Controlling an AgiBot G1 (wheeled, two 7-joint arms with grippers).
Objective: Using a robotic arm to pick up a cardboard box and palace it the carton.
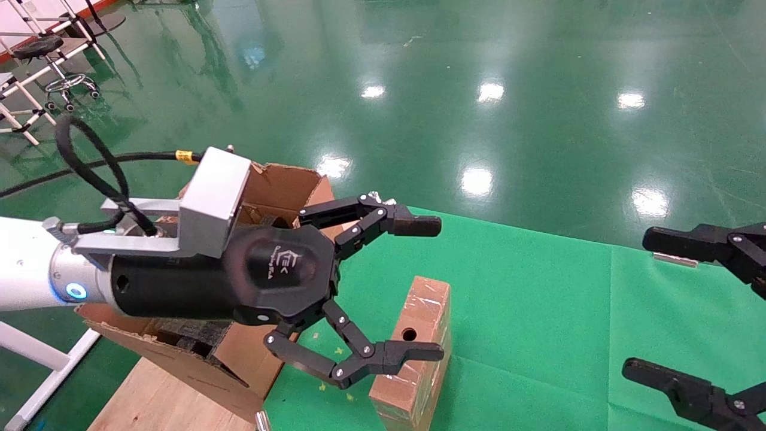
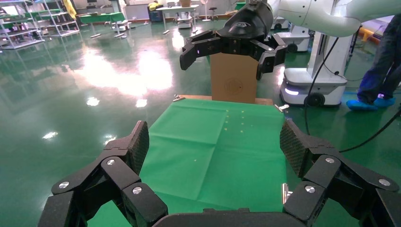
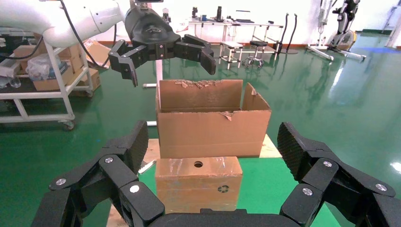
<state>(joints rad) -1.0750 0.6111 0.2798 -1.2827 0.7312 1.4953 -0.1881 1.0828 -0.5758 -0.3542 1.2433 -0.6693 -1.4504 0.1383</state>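
The cardboard box (image 1: pixel 422 311), small, brown and taped, with a round hole in one face, lies on the green cloth; it also shows in the right wrist view (image 3: pixel 198 182). The robotic arm on my left ends in my left gripper (image 1: pixel 426 289), open and empty, which hovers high above the table. The box does not show in the left wrist view, where the left gripper (image 2: pixel 216 149) is open over bare cloth. The carton (image 1: pixel 281 185) stands open behind the arm, just past the box (image 3: pixel 210 125). My right gripper (image 1: pixel 649 305) is open and empty at the table's right.
The green cloth (image 1: pixel 538 299) covers the table, with bare wood (image 1: pixel 149 401) under the carton. A metal clip (image 1: pixel 673 258) holds the cloth at the far edge. A brown cardboard piece (image 2: pixel 234 82) stands beyond the table's right end. A stool (image 1: pixel 60 78) is far left.
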